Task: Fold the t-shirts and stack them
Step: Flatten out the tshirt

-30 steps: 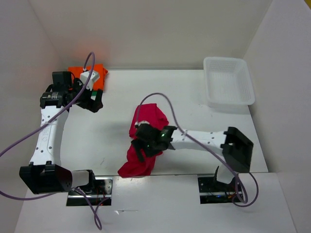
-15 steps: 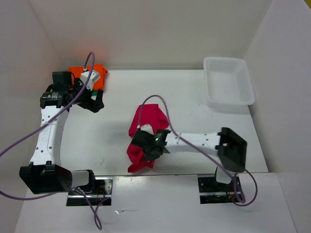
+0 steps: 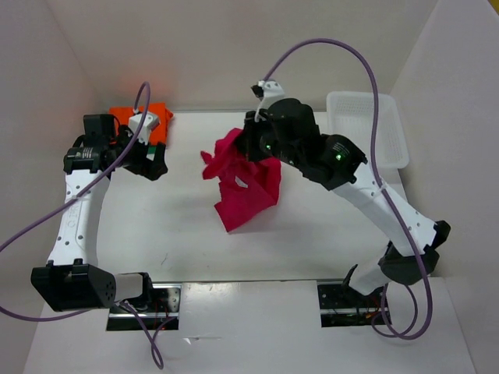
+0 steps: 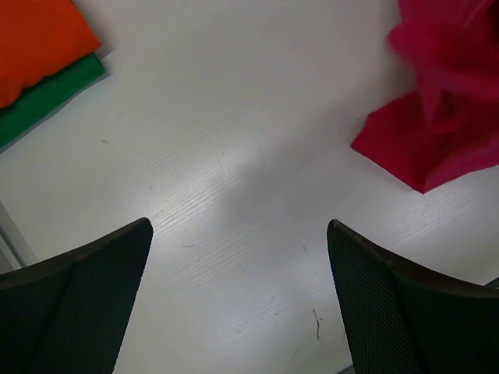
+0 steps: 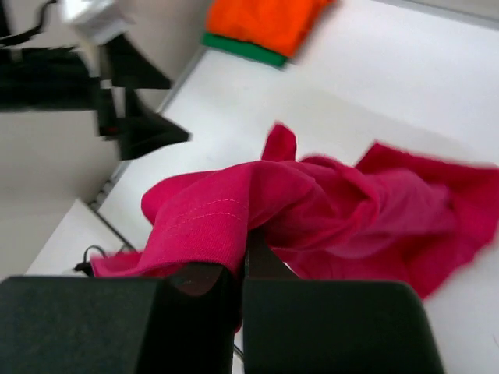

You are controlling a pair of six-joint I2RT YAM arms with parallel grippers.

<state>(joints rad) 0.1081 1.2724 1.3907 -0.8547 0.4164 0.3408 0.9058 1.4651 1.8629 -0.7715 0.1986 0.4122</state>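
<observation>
The magenta-red t-shirt [image 3: 248, 193] hangs crumpled above the table's middle, its lower corner near the surface. My right gripper [image 3: 249, 146] is raised and shut on a hemmed edge of it; in the right wrist view the cloth [image 5: 327, 210] drapes over the closed right gripper [image 5: 243, 261]. The orange t-shirt [image 3: 125, 117] lies folded at the far left corner on the green t-shirt [image 4: 48, 97], with only a green strip showing under the orange [image 4: 39, 35]. My left gripper [image 3: 152, 162] hovers open just in front of that stack, its jaws wide over bare table [image 4: 238, 226].
A white mesh basket [image 3: 399, 140] stands at the far right corner. White walls close in the table on the left, back and right. The right arm's purple cable [image 3: 366, 62] arcs high over the back of the table.
My right gripper closed on the magenta-red shirt near the front of the table, then swung up and back, lifting the shirt off the surface. The left arm stayed put.
</observation>
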